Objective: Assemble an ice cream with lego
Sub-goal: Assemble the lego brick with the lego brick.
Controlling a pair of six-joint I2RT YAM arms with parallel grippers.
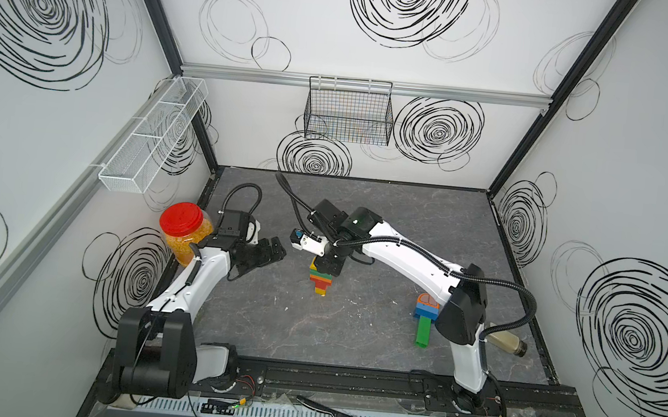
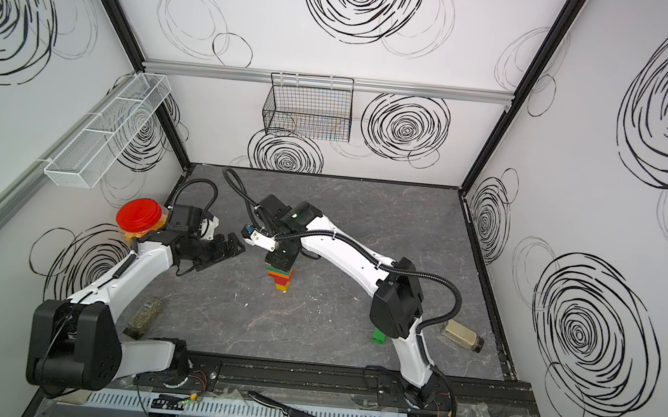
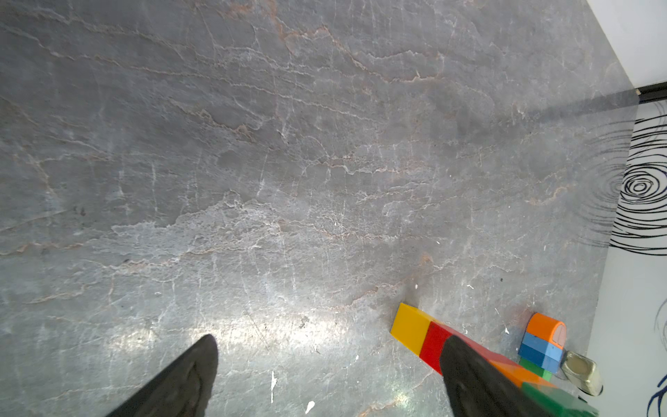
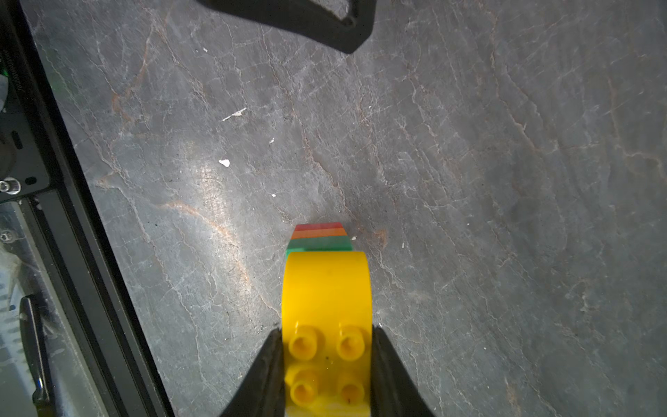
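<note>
While the right gripper (image 4: 326,334) grips the yellow rounded brick (image 4: 326,289) firmly by its flat sides, four studs facing the wrist camera, the step in hand looks to be seating that brick as a scoop on the tower (image 1: 321,285). This tower stands upright on the table (image 1: 406,225), narrow at its yellow foot and wider up through red, orange and green, so I judge it easy to tip.

The brick sits directly over the tower's green layer (image 4: 319,245), touching or nearly so. Whether the studs have fully caught cannot be told.

To do this well, the push should go straight down the tower's axis, with the brick square to the green layer and no sideways drag. The fingers should part only once no gap shows, then lift straight up so the scoop is not pulled off again.

Just beside the tower, the left gripper (image 3: 329,346) has its jaws spread wide and holds nothing. It could brace the tower's lower layers during the press.

Well apart from the tower, on the right arm's side, a second stack (image 3: 541,352) of orange rounded brick over blue over green waits untouched.
</note>
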